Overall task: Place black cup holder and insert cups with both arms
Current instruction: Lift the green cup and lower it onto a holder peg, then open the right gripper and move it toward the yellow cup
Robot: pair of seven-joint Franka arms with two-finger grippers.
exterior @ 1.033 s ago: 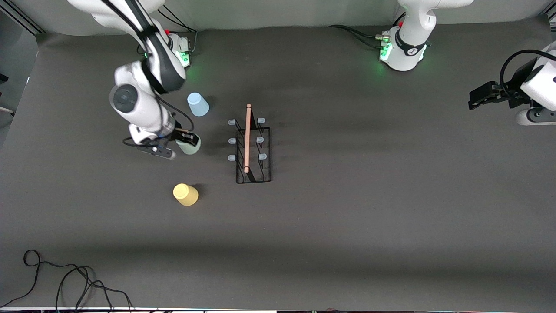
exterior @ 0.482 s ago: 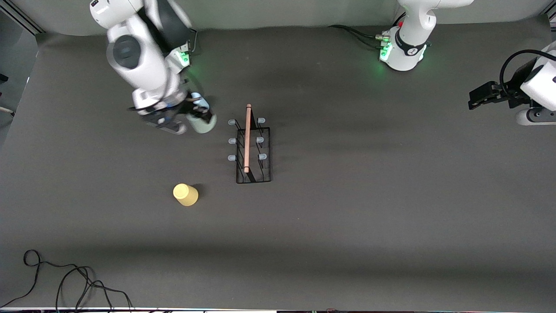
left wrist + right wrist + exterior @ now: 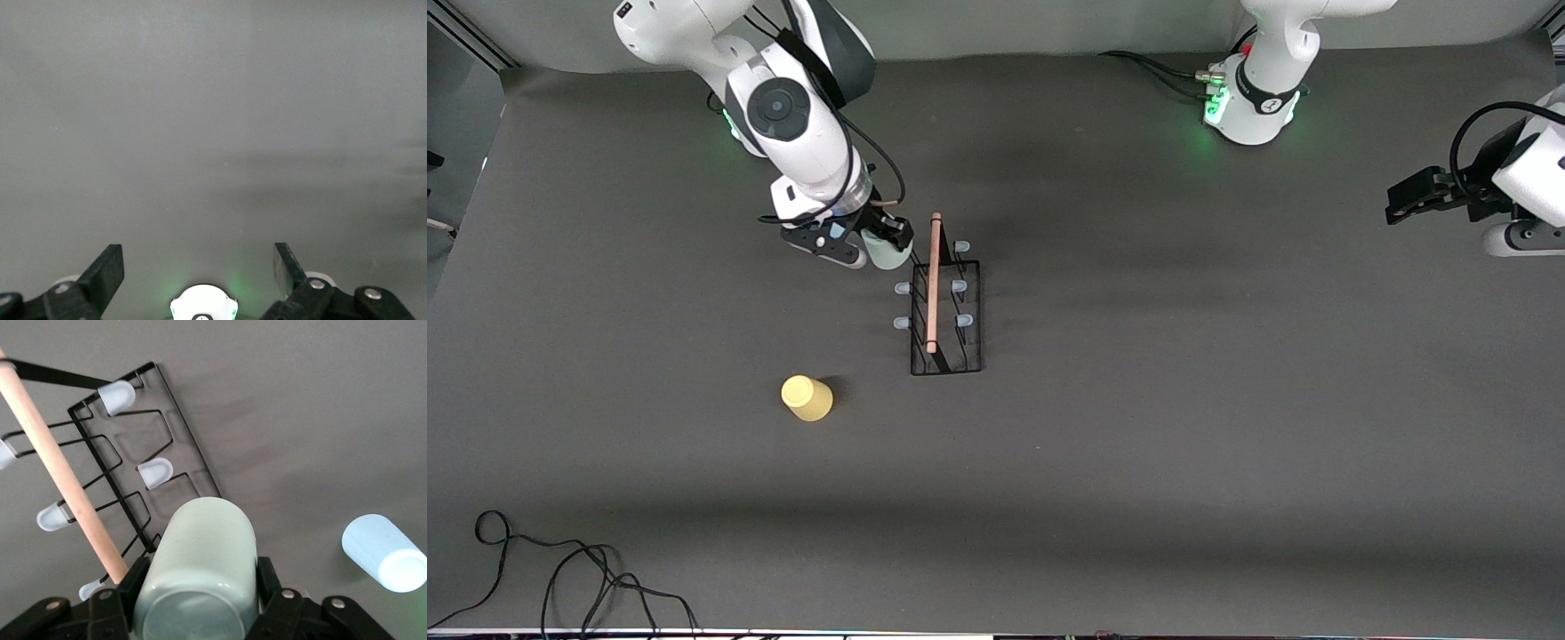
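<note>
A: Dark grey matte covering is seen over the whole tabletop (image 3: 1138, 462), with soft bands of shadow across it. A pale wall is seen along the edge where the arm bases stand, and a loose black cable (image 3: 560, 569) is laid at the corner nearest to the front camera, toward the right arm's end.

B: Where is the black cup holder (image 3: 945, 307) placed?

A: It is stood upright on the tabletop, about midway between the two ends, its wooden rod handle (image 3: 934, 280) on top.

B: And the end effectors?

A: The right end effector (image 3: 885, 240) is closed around the pale green cup (image 3: 200, 567), which is held in the air just beside the holder's end that is farther from the front camera, above a peg there. The left end effector (image 3: 199, 273) is kept wide apart with nothing between its fingers; it waits over bare tabletop at the left arm's end.

B: The other cups?

A: The yellow cup (image 3: 807, 397) is stood upside down, nearer to the front camera than the holder. The light blue cup (image 3: 385, 553) is seen only in the right wrist view, on the tabletop apart from the holder.
</note>
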